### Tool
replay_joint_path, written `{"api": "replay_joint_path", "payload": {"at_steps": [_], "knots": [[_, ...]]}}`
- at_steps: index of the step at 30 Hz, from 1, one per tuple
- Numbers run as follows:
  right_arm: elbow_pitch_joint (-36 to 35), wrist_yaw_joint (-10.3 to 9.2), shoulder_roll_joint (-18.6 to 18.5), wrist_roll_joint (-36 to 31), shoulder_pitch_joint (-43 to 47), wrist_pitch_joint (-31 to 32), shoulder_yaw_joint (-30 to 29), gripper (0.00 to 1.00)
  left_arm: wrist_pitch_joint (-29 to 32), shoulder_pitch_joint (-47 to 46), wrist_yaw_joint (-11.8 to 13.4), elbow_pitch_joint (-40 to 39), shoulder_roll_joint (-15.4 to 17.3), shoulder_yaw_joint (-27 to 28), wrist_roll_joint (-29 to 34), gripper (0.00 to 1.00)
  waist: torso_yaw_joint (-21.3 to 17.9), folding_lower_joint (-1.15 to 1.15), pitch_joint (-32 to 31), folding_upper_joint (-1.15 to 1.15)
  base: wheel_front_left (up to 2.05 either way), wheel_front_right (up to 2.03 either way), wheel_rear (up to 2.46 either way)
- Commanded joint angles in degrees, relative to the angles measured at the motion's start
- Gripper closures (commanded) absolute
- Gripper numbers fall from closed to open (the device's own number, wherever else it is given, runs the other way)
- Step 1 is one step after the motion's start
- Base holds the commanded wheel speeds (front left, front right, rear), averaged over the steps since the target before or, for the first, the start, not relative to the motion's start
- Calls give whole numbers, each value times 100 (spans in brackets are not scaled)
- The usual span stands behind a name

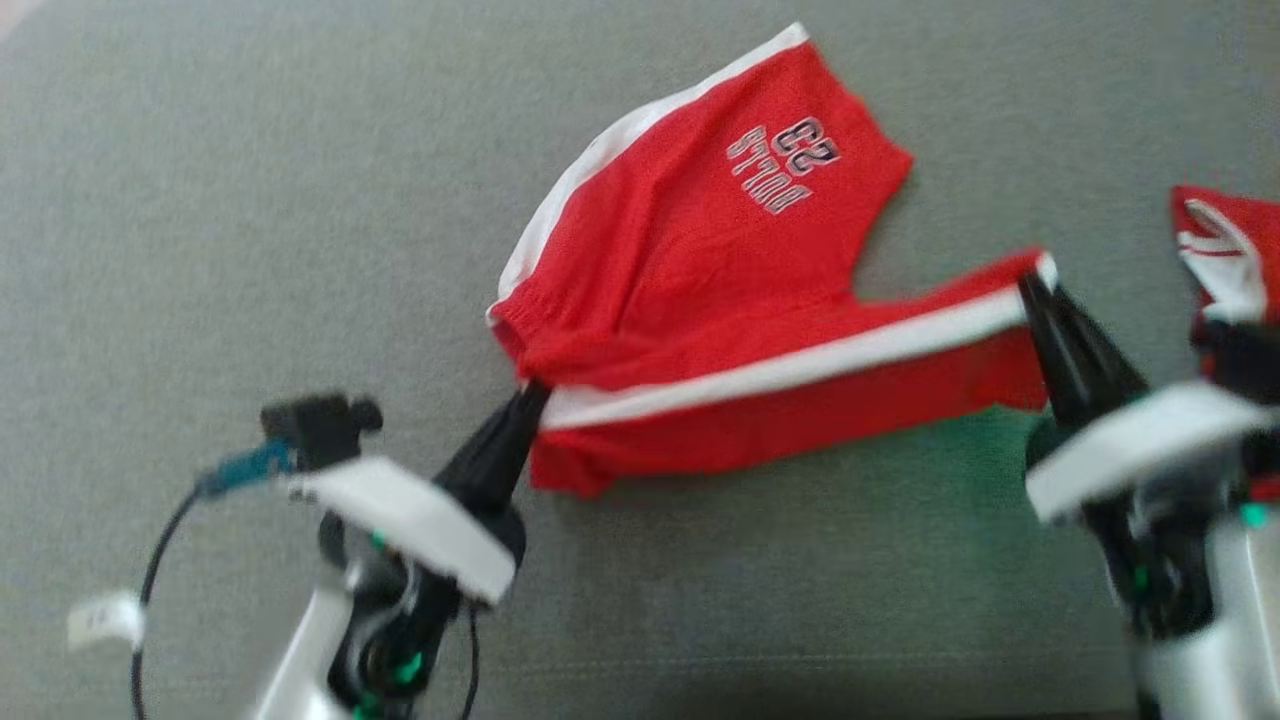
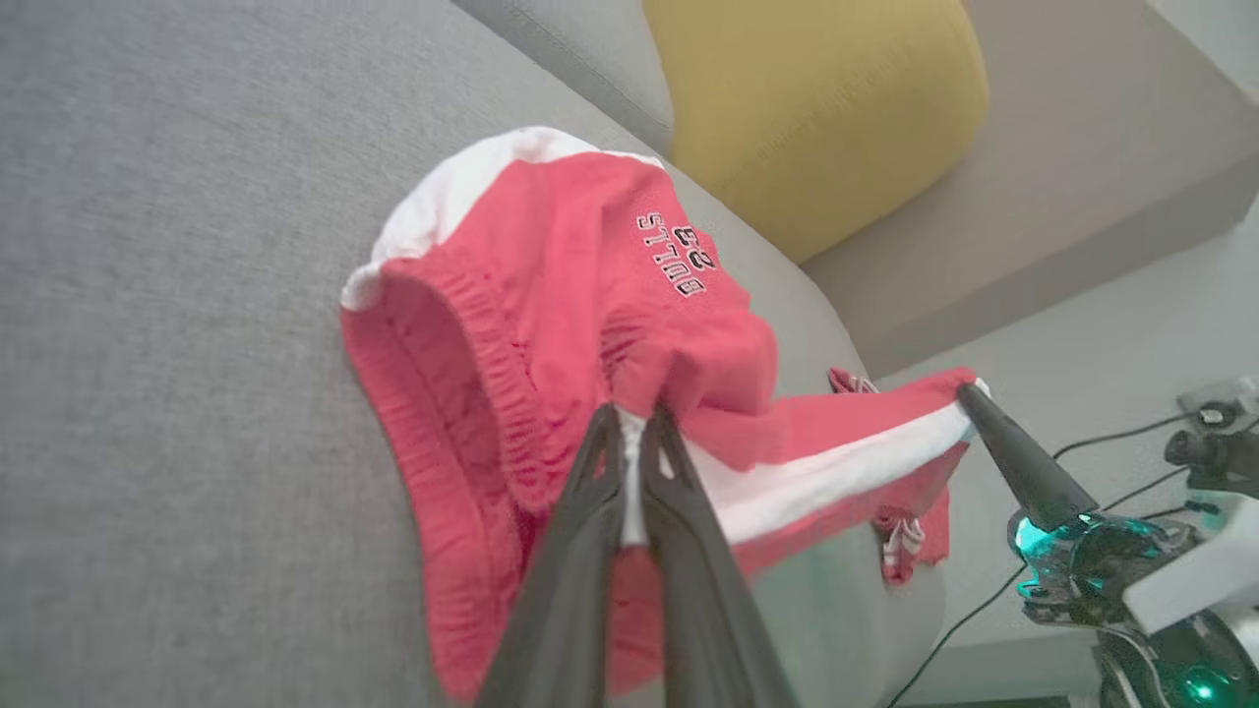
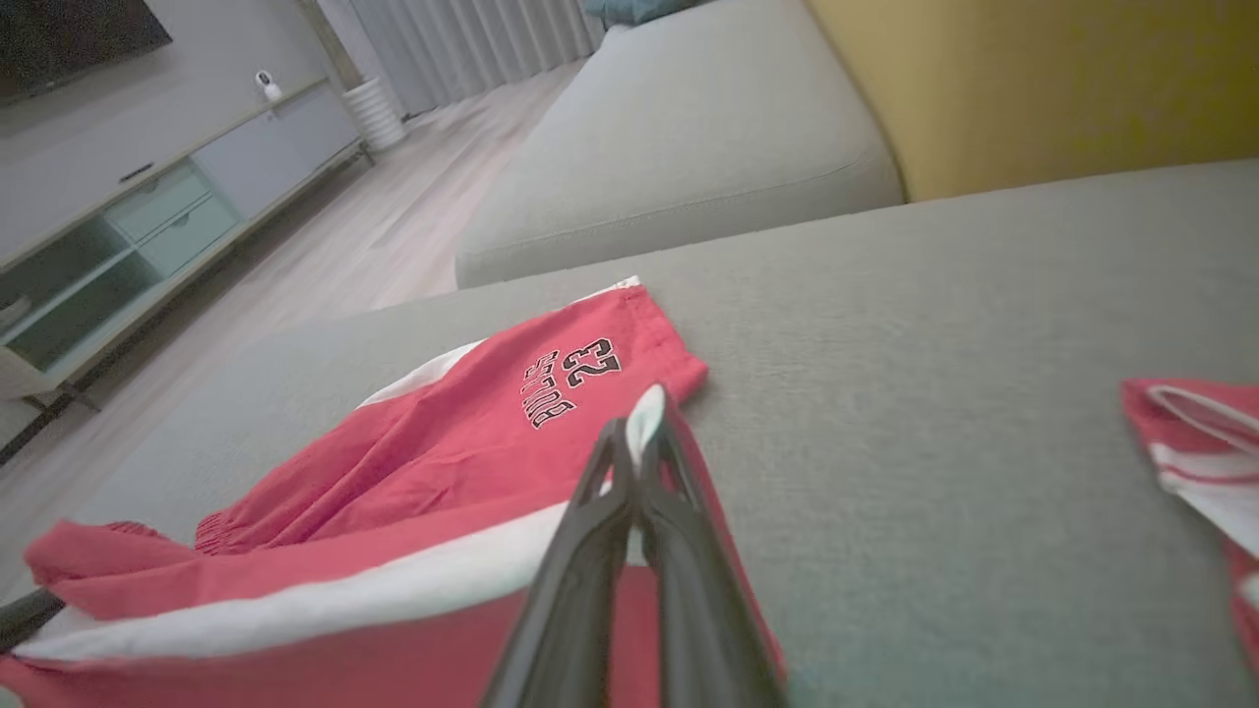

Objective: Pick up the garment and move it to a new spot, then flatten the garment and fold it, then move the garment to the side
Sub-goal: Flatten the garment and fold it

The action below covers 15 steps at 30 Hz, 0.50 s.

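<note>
Stretching the red Bulls shorts (image 1: 700,250) between both pincers looks like the flattening step. The left pincer (image 1: 535,392) is clenched on the waistband end of the white side stripe, and the right pincer (image 1: 1032,285) is clenched on the same stripe at the leg hem. That edge spans taut between the 2, while the leg printed 23 lies beyond them on the grey sofa seat (image 1: 250,200). The next move, I judge, calls for lowering the edge evenly under tension. Another red garment (image 1: 1225,250) lies just beyond the right pincer.
</note>
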Motion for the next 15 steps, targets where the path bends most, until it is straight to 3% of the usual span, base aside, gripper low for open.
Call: {"api": "replay_joint_path", "payload": {"at_steps": [1, 9, 15], "knots": [[35, -4, -167, 37, -471, 87, 208, 100, 74, -427, -89, 15, -66, 261, -178, 100, 251, 0, 319, 0, 0, 0, 0], [1741, -4, -415, 273, -2633, 175, 562, 100, 353, -1812, -429, 1225, -357, 420, -792, 100, 665, 0, 874, 0, 0, 0, 0], [2997, -4, -537, 388, -3933, -174, 777, 100, 340, -2770, -574, 2084, -514, 405, -1019, 100, 903, 0, 1132, 0, 0, 0, 0]]}}
